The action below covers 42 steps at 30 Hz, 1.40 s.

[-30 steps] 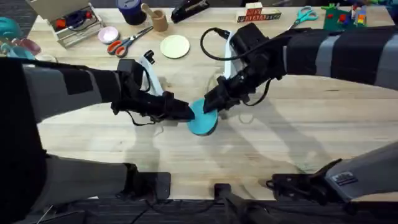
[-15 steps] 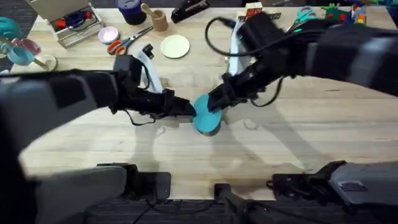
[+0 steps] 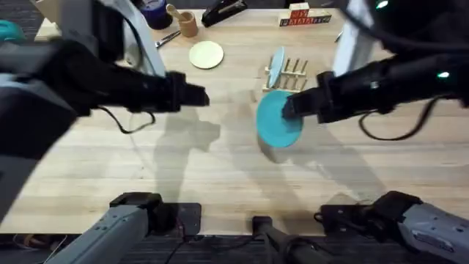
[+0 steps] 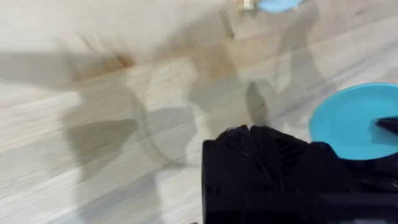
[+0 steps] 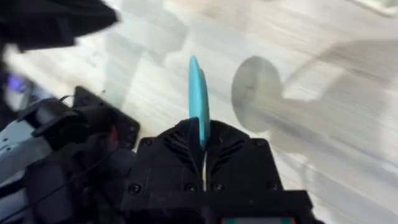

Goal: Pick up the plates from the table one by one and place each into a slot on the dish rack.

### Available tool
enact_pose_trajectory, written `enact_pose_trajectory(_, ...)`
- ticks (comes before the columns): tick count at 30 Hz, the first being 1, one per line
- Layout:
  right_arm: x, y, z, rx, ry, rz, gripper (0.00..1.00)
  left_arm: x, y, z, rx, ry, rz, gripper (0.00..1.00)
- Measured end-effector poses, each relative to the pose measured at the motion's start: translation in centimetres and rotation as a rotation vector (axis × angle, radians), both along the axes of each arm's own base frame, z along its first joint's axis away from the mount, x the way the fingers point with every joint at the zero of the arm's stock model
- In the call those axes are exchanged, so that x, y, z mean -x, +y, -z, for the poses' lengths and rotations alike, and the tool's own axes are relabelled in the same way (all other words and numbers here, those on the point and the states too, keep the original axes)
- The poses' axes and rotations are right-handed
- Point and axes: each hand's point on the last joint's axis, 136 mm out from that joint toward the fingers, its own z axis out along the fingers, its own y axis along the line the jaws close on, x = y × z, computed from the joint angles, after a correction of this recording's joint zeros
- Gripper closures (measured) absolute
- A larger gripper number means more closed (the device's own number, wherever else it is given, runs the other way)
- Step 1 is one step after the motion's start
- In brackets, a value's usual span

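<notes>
Sky blue plate held clear of the desk by the right gripper, jaws clamped on the plate's rim. In the right wrist view, plate seen edge-on, a thin blue line rising from between the black fingers, with its round shadow lying on the wood beyond. From overhead, plate face turned up toward the camera, hanging over the middle of the desk, just in front of the dish rack. Shadow spread on the planks beneath it.

Dish rack standing toward the far edge of the desk, right of centre, upright dowel pegs visible. Pale blue plate already set on edge in a slot at the rack's left end, tilted slightly. Cream plate lying flat near the far edge, left of the rack and well apart from it.

Left gripper reaching over the left-middle of the desk, well apart from the sky blue plate and holding nothing. In the left wrist view, black fingers pressed together, jaws closed on nothing, bare wood below, the sky blue plate off to one side and a sliver of the pale blue plate at the frame's edge.

Along the far edge of the desk: a small wooden cup, a black stapler, and a row of lettered blocks.
</notes>
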Motion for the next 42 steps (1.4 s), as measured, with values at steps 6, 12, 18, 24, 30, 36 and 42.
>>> enact_pose_trajectory(6, -0.6, -2.6, -2.9, 0.106, -0.068, 0.082, 0.97, -0.9, 2.0, -3.6, -0.13, -0.075, -0.043, 0.961)
enact_pose_trajectory(12, -1.7, -5.3, -5.3, 0.2, -0.122, 0.188, 0.97, -1.4, 3.7, -5.2, -0.233, -0.115, -0.077, 0.677)
enact_pose_trajectory(18, -3.7, -7.0, -6.3, 0.275, -0.109, 0.27, 0.971, -1.6, 4.5, -5.4, -0.281, -0.123, -0.103, 0.012)
enact_pose_trajectory(24, -6.4, -7.8, -6.4, 0.346, -0.069, 0.334, 0.971, -1.7, 4.9, -5.4, -0.3, -0.123, -0.113, 0.006)
enact_pose_trajectory(30, -8.7, -7.5, -7.2, 0.374, -0.066, 0.388, 0.971, -1.7, 4.9, -5.3, -0.302, -0.122, -0.114, 0.006)
enact_pose_trajectory(36, -9.6, -8.0, -7.3, 0.426, -0.028, 0.448, 0.971, -1.7, 4.9, -5.3, -0.302, -0.122, -0.114, 0.006)
enact_pose_trajectory(42, -10.9, -7.9, -6.9, 0.458, -0.006, 0.478, 0.971, -1.7, 4.9, -5.3, -0.302, -0.123, -0.114, 0.006)
